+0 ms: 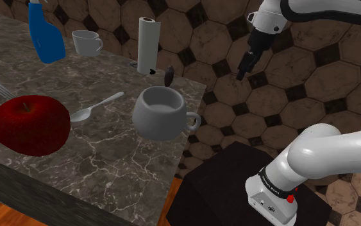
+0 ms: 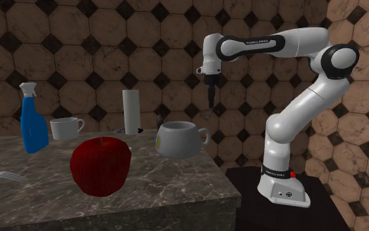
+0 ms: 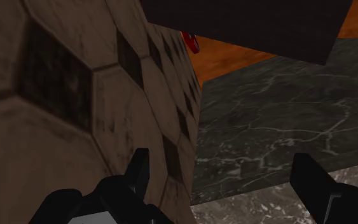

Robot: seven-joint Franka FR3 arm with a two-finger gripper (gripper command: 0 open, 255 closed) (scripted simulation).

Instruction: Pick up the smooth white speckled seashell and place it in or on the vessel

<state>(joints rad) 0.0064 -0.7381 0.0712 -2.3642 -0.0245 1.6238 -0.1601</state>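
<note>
The gripper (image 1: 243,67), fingers spread and empty, hangs high near the counter's (image 1: 108,160) far corner. The small dark seashell (image 1: 169,76) sits by that corner, just beside the paper towel roll (image 1: 148,43). A descent from above looks best, fingers straddling the shell and clearing the roll and the grey cup (image 1: 163,114).

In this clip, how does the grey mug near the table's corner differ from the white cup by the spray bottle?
The grey mug is bulbous and pinches in under its rim, while the white cup tapers straight toward its base. The grey mug stands near the table's edge on the shoulder view's right. The white cup stands farther back, beside the blue spray bottle. Both are upright, with handles toward the shoulder view's right.
</note>
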